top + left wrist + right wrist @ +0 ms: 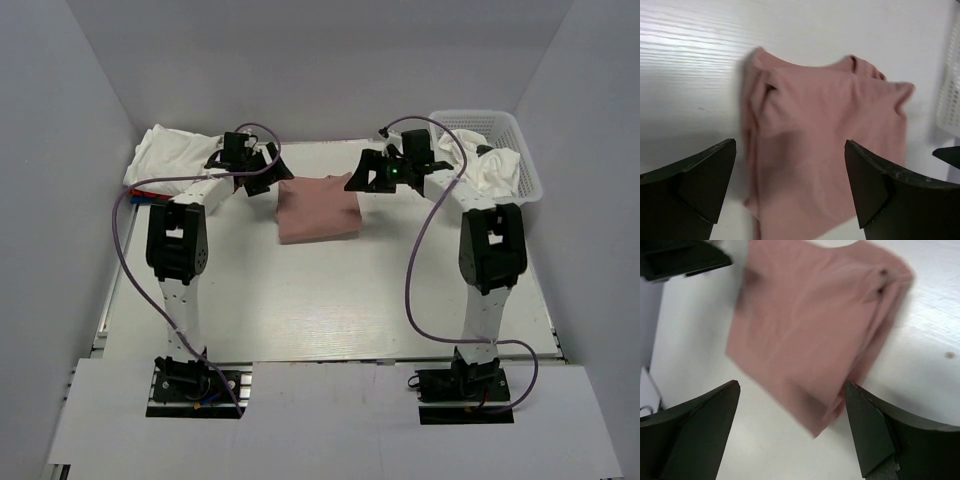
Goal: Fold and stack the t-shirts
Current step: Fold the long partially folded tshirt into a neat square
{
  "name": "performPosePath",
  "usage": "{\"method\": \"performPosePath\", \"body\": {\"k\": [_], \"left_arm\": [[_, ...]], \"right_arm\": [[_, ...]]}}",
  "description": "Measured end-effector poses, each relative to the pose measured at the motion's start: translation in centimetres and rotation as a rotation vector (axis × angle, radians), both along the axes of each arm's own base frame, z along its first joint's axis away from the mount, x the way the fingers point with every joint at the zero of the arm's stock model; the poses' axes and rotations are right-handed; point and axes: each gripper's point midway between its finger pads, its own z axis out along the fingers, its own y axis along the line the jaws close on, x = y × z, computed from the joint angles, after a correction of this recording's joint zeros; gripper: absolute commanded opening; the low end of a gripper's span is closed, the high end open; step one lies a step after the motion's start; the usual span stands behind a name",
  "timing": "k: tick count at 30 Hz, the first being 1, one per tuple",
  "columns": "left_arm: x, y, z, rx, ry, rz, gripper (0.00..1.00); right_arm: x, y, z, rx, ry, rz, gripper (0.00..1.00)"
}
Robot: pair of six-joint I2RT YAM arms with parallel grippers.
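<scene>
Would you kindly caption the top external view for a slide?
Both open, the left gripper and right gripper flank a folded pink t-shirt on the table; white shirts lie in the basket.

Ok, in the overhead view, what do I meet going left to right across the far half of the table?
white shirt pile → left pincer → folded pink shirt → right pincer → white basket holding white cloth

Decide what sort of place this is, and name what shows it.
Probably a robot lab test cell, not a home: plain white walls box in a white table, two arms are bolted at its near edge, and it holds a folded pink t-shirt and a white basket.
</scene>
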Motion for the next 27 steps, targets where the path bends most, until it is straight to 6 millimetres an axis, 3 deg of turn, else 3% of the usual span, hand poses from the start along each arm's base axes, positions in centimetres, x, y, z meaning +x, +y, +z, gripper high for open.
{"method": "performPosePath", "body": {"k": [5,8,11,14,17,19,27], "left_arm": [[-0.9,-3.5,2.5,-0.078,-0.07,-0.109,0.99],[-0.9,-5.0,3.0,-0.111,-0.096,-0.152,0.99],[-0.3,-5.9,2.7,-0.147,-0.115,-0.174,0.99],[1.0,-6.0,0.6,-0.172,-0.108,-0.177,0.99],[1.6,-5.6,-3.1,-0.173,-0.057,-0.159,0.99],[2.3,-5.5,-2.7,-0.186,-0.07,-0.164,0.99],[2.6,-5.4,-2.8,-0.186,-0.08,-0.164,0.99]], "right_arm": [[-5.0,1.9,3.3,0.107,-0.043,0.126,0.9],[-7.0,3.4,3.3,0.176,-0.037,0.203,0.9],[-7.9,4.8,2.3,0.259,0.0,0.273,0.9],[-7.4,5.7,0.5,0.346,0.046,0.303,0.9],[-7.0,5.4,-3.6,0.382,0.137,0.278,0.9],[-7.3,4.9,-6.3,0.392,0.201,0.26,0.9],[-7.5,4.1,-6.4,0.312,0.141,0.211,0.9]]}}
